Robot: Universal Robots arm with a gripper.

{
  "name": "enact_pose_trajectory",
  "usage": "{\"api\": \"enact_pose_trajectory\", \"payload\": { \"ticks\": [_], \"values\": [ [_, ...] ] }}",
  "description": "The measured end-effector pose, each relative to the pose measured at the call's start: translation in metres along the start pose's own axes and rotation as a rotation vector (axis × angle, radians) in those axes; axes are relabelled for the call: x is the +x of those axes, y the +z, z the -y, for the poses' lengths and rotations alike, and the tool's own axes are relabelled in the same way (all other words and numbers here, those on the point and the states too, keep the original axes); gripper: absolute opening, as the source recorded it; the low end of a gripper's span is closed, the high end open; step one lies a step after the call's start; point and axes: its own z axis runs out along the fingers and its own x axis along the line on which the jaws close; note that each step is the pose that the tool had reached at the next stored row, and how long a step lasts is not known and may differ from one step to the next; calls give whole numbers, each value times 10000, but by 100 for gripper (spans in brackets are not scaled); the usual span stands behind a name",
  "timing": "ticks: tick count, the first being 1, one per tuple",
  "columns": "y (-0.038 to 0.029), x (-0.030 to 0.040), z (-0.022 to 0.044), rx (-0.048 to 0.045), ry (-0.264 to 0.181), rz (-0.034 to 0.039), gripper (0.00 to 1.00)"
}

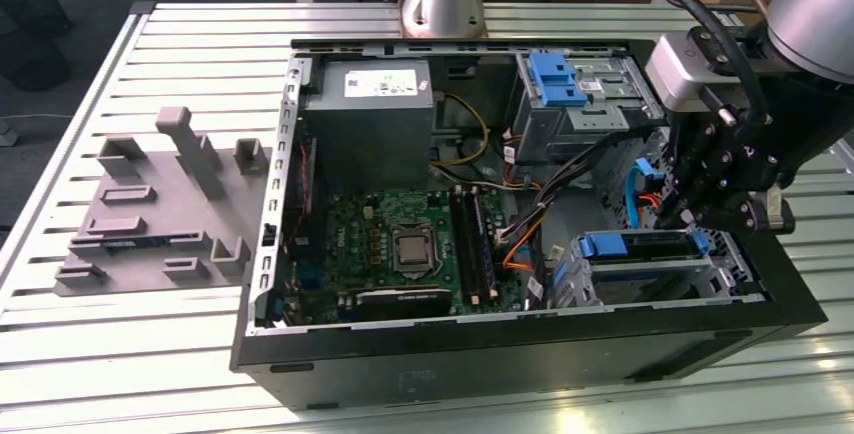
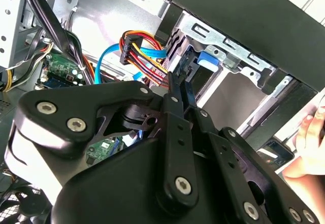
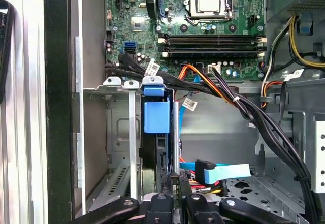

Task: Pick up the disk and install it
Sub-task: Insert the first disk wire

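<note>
Exterior view: an open computer case (image 1: 527, 349) lay on a slatted table (image 1: 120, 344), filling the middle and right of the frame.
Case contents: a motherboard (image 1: 400, 244) sat at lower centre, a grey power-supply box (image 1: 371, 119) at upper centre, and a bundle of cables (image 1: 561, 179) ran between them.
Upper drive cage: a blue plastic bracket (image 1: 557, 77) sat on top of it, upper right of centre.
Lower drive cage (image 1: 654, 274): the disk (image 1: 643, 245) stood in it on edge, its blue frame showing at the cage's top, lower right.
Gripper (image 1: 674, 216): it hung directly over the disk; its fingers (image 3: 167, 191) were shut with nothing between them in the first wrist view.
Second wrist view: a person's hand (image 2: 310, 142) appeared at the right edge.
Left of frame: a grey fixture plate (image 1: 154, 204) lay on the table.
</note>
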Motion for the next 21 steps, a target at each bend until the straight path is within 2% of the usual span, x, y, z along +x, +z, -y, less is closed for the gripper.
{"api": "enact_pose_trajectory", "payload": {
  "ticks": [21],
  "values": [
    [28,53,13,-11,22,1,16]
  ]
}}
